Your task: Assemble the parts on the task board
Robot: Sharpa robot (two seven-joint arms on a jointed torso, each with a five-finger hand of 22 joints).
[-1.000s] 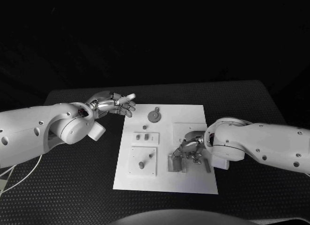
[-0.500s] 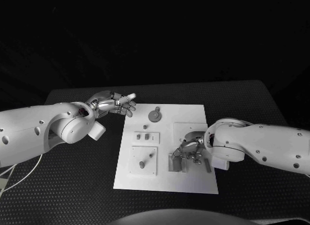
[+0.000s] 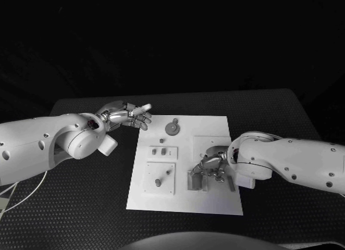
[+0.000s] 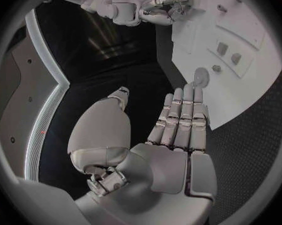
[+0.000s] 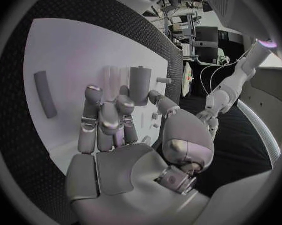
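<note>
The white task board (image 3: 184, 200) lies mid-table. My right hand (image 3: 210, 166) is low over its right side, fingers curled down. In the right wrist view, thumb and fingers (image 5: 124, 105) pinch an upright grey part (image 5: 140, 84). The same part (image 3: 194, 180) stands below the fingers in the head view. My left hand (image 3: 129, 115) hovers off the board's far left corner, fingers straight and holding nothing. In the left wrist view its fingers (image 4: 181, 115) point toward the board (image 4: 253, 75) and a round disc part (image 4: 201, 76).
A round disc part (image 3: 172, 126) sits at the board's far end, with a small two-slot plate (image 3: 162, 152) and a square plate with pegs (image 3: 159, 178) on the left side. A grey bar (image 5: 44, 94) lies by the right hand. Black table (image 3: 82, 208) surrounds the board.
The right hand's fingers have shifted very slightly at the grey part. The left hand has stayed in place.
</note>
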